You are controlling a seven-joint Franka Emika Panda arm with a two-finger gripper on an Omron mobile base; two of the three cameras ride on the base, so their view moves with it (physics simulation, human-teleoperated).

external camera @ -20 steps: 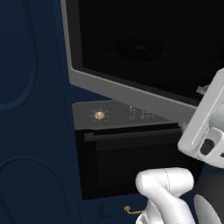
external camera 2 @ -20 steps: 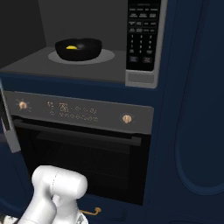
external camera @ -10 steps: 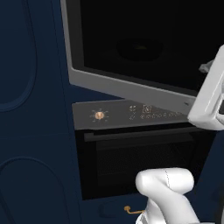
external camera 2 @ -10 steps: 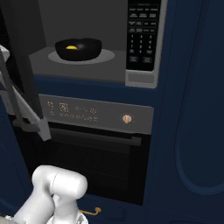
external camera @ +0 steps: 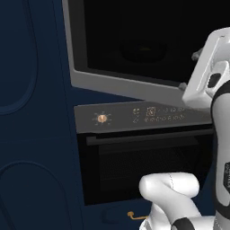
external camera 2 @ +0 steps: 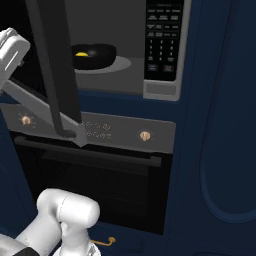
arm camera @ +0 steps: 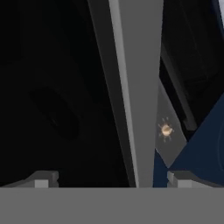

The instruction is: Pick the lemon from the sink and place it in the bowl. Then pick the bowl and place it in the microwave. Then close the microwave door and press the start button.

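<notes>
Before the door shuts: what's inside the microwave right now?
The bowl sits on the microwave floor with the lemon in it. The microwave door covers the cavity's left side.

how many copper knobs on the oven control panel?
2. On the oven's control panel, one knob sits at the left end and one toward the right end. The half-closed microwave door crosses the panel's middle, but no other knob is hidden there.

Glossy white rounded arm shells with dark bands at the joints, a boxy white hand housing with a dark oval inset on its side, and a claw point(arm camera: 109, 178) ending in two small grey stepped fingertips point(arm camera: 41, 179).
</notes>
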